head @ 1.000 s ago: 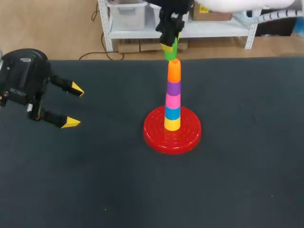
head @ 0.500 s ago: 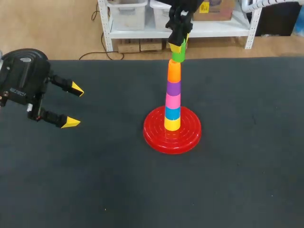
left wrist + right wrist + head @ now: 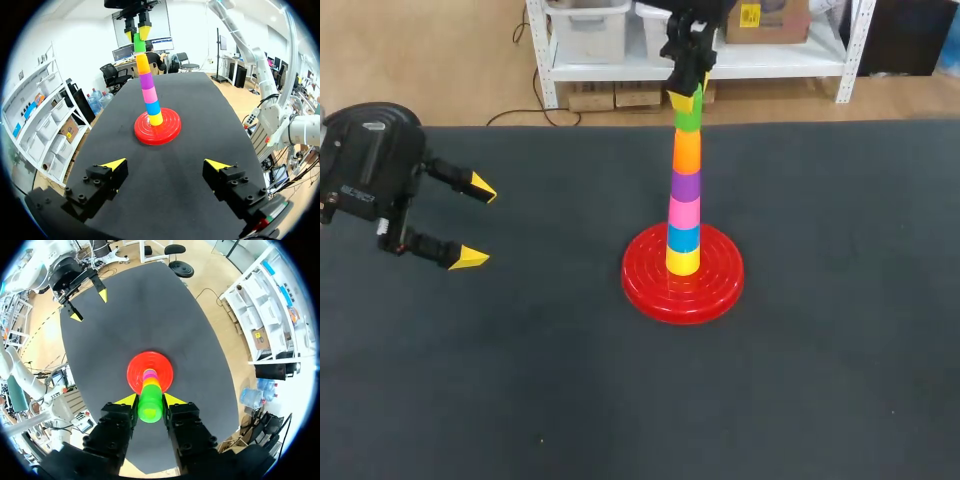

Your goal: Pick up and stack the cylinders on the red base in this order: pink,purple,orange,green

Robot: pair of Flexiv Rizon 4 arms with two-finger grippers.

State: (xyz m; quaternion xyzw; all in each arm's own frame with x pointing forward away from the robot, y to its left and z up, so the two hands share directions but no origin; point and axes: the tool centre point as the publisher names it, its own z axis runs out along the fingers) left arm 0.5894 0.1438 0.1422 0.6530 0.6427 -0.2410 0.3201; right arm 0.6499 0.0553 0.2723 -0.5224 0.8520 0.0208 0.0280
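green cylinder (image 3: 688, 120) sits clamped in the right gripper (image 3: 150, 399) at the top of the stack on the red base (image 3: 650, 285), right over the orange cylinder (image 3: 687, 150). best to press it straight down until seated, then part the fingers with no sideways pull. left gripper (image 3: 477, 223) rests spread wide, well apart.

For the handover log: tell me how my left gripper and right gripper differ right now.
The left gripper is open and empty; the right gripper is shut on the green cylinder. The left gripper sits low, well off the red base; the right gripper hangs high above it, pointing down. Both have yellow tips.
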